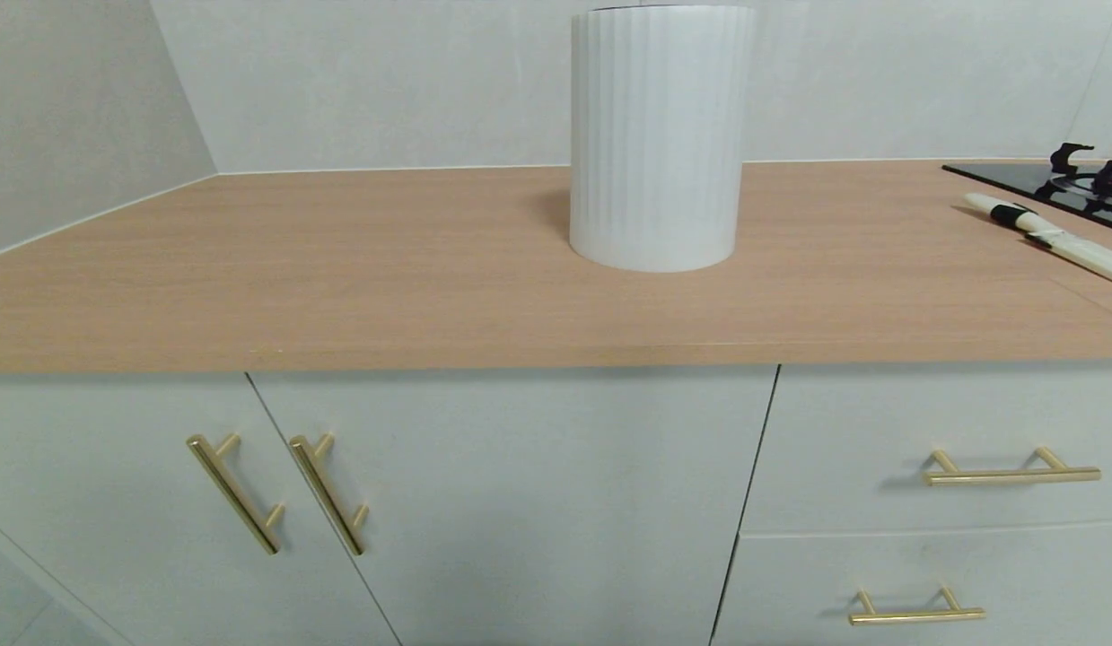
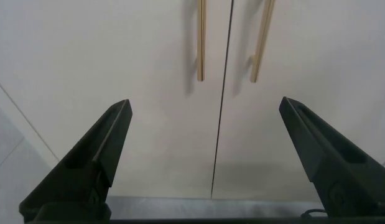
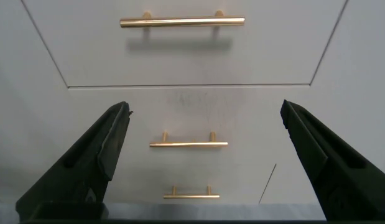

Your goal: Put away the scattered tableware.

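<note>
Above the right gripper [image 3: 204, 106], the utensil [image 1: 1058, 241] lies on the countertop [image 1: 385, 269].

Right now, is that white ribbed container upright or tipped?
Upright: the white ribbed container stands on its base on the wooden counter.

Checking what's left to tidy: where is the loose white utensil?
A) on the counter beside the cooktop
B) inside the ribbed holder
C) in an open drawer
A: the white utensil lies flat on the countertop next to the black cooktop, apart from the ribbed holder.
</note>
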Available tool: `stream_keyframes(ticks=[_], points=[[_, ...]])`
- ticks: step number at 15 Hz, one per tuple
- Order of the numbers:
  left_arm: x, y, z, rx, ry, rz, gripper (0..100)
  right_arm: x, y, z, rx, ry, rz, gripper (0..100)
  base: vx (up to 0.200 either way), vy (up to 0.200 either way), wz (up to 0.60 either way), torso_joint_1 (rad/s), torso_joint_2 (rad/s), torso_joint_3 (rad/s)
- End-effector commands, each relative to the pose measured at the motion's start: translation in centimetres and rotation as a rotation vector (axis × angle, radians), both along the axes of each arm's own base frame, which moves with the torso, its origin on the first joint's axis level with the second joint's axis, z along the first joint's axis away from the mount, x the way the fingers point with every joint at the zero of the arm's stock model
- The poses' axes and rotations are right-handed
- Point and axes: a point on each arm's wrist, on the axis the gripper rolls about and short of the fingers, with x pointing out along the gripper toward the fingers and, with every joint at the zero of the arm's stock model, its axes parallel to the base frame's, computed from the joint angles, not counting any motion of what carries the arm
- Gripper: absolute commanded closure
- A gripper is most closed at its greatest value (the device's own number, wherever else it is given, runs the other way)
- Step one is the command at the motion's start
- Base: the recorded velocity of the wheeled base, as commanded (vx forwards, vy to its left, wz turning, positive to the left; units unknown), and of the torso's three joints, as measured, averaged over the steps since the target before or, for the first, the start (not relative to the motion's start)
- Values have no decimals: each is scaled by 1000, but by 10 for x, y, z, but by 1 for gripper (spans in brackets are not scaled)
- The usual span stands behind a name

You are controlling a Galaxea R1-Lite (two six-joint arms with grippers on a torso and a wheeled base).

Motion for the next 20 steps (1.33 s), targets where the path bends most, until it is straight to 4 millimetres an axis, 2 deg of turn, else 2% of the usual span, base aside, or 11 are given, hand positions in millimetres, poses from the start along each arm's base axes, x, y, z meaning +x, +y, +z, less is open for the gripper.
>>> stream_keyframes(ticks=[1, 3, 8, 17, 20], points=[[0, 0, 0, 0, 0, -1, 0, 0, 0, 0, 0, 2, 0, 0, 0, 0, 0, 0, 0, 0], [0, 0, 0, 0, 0, 1, 0, 0, 0, 0, 0, 2, 0, 0, 0, 0, 0, 0, 0, 0], [0, 0, 0, 0, 0, 1, 0, 0, 0, 0, 0, 2, 0, 0, 0, -200, 0, 1, 2, 4], [0, 0, 0, 0, 0, 3, 0, 0, 0, 0, 0, 2, 0, 0, 0, 0, 0, 0, 0, 0], [0, 0, 0, -2, 0, 3, 0, 0, 0, 0, 0, 2, 0, 0, 200, 0, 0, -4, 2, 2]])
